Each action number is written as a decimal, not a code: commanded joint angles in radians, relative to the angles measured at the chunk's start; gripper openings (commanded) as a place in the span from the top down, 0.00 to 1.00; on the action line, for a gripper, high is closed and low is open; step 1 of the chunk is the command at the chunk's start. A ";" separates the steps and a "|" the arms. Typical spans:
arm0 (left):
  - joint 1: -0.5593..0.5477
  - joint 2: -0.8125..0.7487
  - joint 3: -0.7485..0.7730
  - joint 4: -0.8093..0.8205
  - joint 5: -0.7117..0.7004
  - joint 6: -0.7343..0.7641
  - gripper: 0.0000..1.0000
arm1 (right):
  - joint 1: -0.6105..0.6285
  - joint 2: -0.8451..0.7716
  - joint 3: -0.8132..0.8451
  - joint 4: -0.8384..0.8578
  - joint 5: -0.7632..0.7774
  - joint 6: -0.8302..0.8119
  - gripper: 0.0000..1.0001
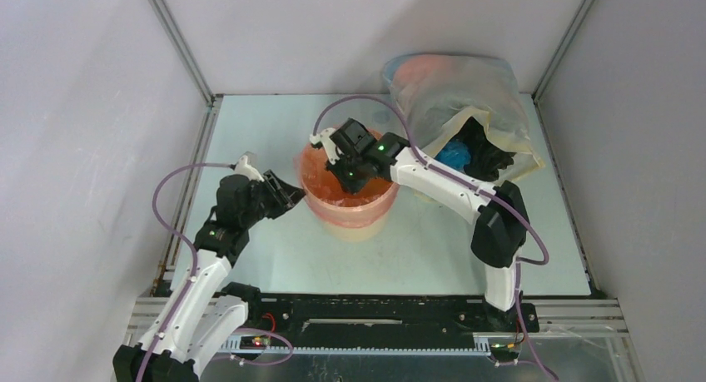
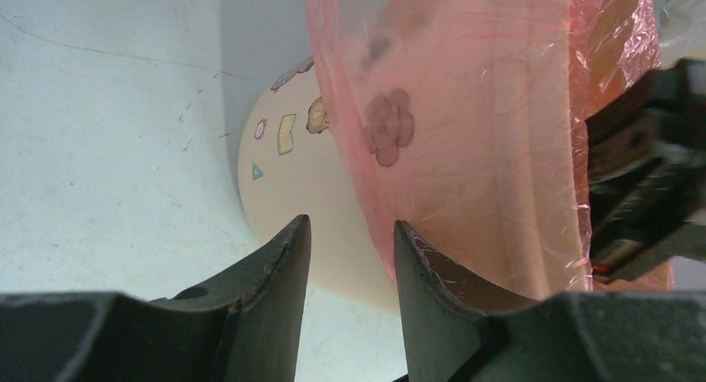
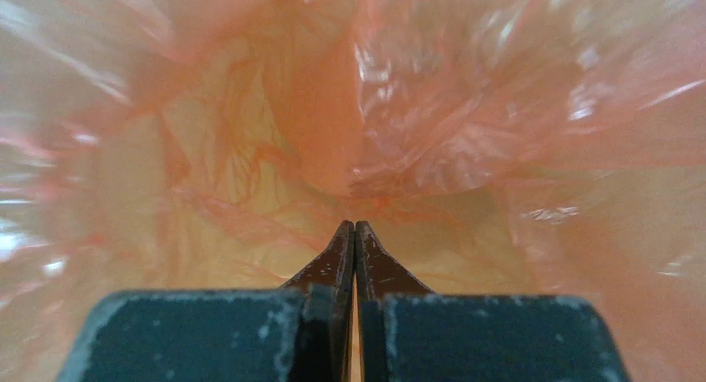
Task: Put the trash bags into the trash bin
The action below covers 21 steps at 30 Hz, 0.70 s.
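Limp, slippery trash bag [image 2: 466, 149]: I'd pinch its rim overhang. Left gripper [image 2: 351, 224] half-open by trash bin [image 2: 300, 191]; right gripper [image 3: 355, 224] shut.

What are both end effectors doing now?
Left end effector: open, empty, beside the trash bin.
Right end effector: shut inside the pink bag; grip unclear.

No readable words, brands or numbers anywhere. Only small printed pictures on the cream wall of the trash bin [image 2: 300, 203]: a yellow book [image 2: 286, 134], a round clock-like badge [image 2: 261, 129] at nine o'clock of it, a teal triangle [image 2: 257, 171] at seven o'clock, and a brown flower [image 2: 390, 126] at three o'clock behind the pink trash bag [image 2: 491, 157].
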 commanded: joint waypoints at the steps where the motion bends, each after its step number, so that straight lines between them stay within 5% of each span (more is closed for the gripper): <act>1: 0.006 0.015 -0.008 0.042 0.028 0.018 0.54 | -0.013 0.000 -0.068 0.044 -0.037 0.032 1.00; 21: 0.007 0.120 -0.098 0.167 0.035 0.022 0.59 | -0.021 0.080 -0.227 0.189 -0.019 0.109 1.00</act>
